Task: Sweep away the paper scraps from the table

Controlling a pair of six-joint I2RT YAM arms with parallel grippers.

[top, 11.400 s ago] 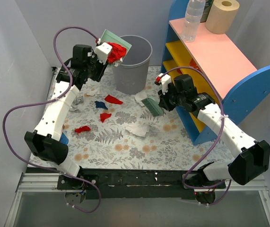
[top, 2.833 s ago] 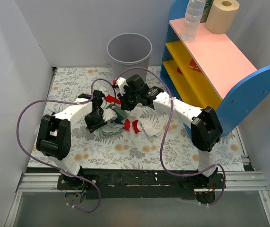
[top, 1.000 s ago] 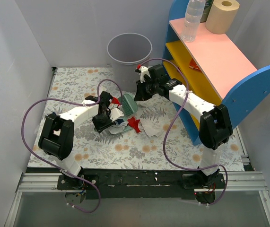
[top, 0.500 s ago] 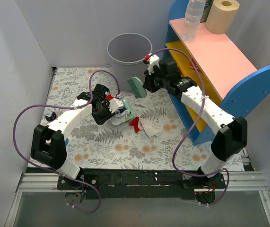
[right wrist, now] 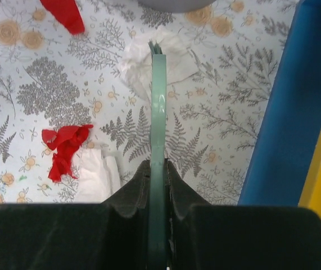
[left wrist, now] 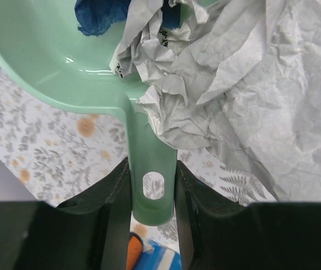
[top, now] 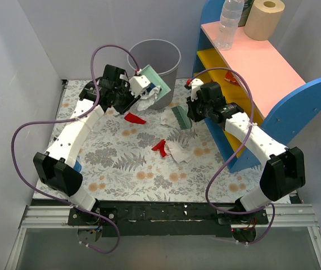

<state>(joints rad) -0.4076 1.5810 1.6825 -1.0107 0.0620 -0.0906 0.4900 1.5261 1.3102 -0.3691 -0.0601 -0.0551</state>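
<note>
Pinching the dustpan (left wrist: pixel 48 73) handle beside the bin (top: pixel 171 70), the left pincer (left wrist: pixel 153 188) may spill overhanging paper scraps (left wrist: pixel 244 95) short if tipped early.

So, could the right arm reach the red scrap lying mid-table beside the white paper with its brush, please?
Probably yes: the brush in the right tool hangs close to the red scrap, nothing stands between, and the dustpan is up by the bin.
</note>
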